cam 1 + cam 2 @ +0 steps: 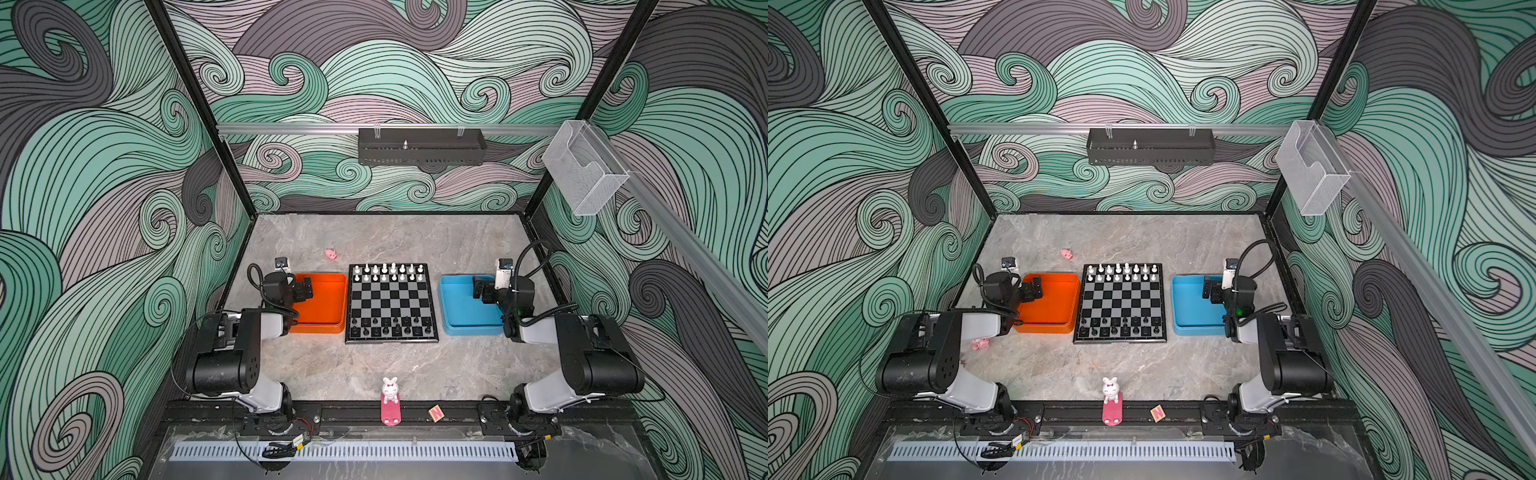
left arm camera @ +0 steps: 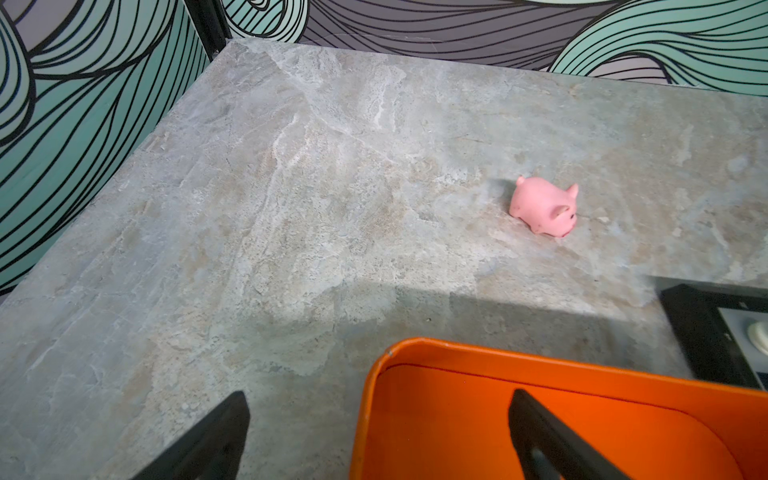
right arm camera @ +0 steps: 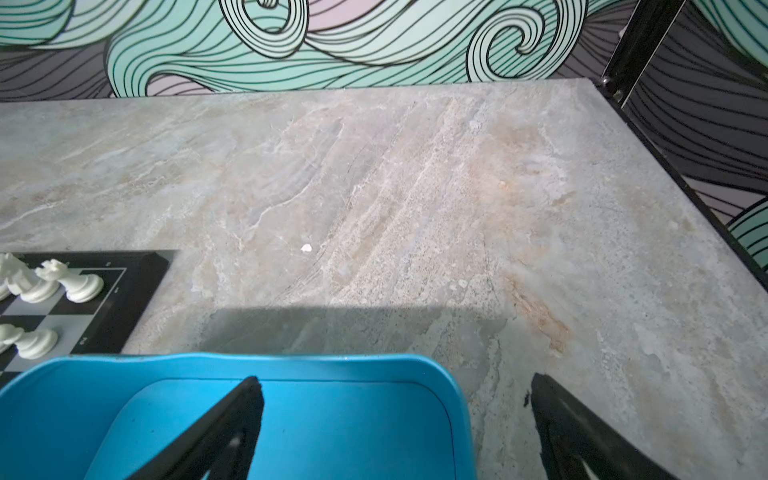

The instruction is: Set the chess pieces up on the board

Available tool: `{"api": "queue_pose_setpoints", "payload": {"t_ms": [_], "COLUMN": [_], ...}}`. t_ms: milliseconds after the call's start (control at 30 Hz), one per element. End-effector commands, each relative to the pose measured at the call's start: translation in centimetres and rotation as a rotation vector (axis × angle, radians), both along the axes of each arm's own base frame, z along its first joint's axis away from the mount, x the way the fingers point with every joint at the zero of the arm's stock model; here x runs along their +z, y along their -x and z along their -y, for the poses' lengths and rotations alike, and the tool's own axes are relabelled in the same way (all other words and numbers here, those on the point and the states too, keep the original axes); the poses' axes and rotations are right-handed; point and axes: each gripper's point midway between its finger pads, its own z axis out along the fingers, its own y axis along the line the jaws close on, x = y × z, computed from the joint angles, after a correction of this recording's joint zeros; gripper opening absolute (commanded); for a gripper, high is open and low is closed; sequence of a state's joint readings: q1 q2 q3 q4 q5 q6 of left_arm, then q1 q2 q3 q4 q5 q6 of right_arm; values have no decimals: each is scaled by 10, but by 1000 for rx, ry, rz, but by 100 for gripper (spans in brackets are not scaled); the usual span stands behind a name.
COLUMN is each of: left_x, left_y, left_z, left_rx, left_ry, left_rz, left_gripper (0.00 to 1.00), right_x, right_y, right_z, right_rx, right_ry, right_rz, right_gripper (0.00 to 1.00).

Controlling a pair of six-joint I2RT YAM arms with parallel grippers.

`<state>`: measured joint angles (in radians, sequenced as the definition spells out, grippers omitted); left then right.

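Observation:
The black-framed board (image 1: pixel 390 300) (image 1: pixel 1121 301) lies mid-table in both top views. White chess pieces (image 1: pixel 388 272) fill its two far rows and black ones (image 1: pixel 390 327) stand along its two near rows. My left gripper (image 1: pixel 307 286) (image 2: pixel 380 399) hangs open over the far corner of the empty orange tray (image 1: pixel 320 316), nothing between its fingers. My right gripper (image 1: pixel 478 286) (image 3: pixel 395 382) is open too, straddling the far corner of the empty blue tray (image 1: pixel 459 320). The right wrist view catches the board's corner (image 3: pixel 137 282) with white pieces (image 3: pixel 68 282).
A pink pig (image 1: pixel 331 254) (image 2: pixel 544 206) lies beyond the orange tray. Another pink figurine (image 1: pixel 980 343) sits by the left arm. At the front edge are a white bunny (image 1: pixel 390 390) on a pink stand and a small lettered block (image 1: pixel 435 413). Patterned walls close three sides.

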<state>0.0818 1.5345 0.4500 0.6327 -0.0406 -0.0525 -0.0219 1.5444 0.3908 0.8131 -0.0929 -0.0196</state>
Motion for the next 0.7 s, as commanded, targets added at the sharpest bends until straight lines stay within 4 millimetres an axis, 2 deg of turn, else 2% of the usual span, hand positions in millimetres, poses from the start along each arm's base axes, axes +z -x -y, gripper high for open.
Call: {"api": "queue_pose_setpoints", "payload": {"t_ms": [0, 667], "left_x": [17, 17], "left_y": [-11, -11], "left_z": [3, 4], "left_rx": [-19, -20], "left_ry": [-8, -8], "left_rz": [55, 54], "left_gripper": [99, 99], "right_x": [15, 16], "right_y": [-7, -7], "right_z": [-3, -4], "right_rx": [19, 20], "right_ry": [1, 1], "right_rz": [58, 59], "right_gripper": [100, 100]}}
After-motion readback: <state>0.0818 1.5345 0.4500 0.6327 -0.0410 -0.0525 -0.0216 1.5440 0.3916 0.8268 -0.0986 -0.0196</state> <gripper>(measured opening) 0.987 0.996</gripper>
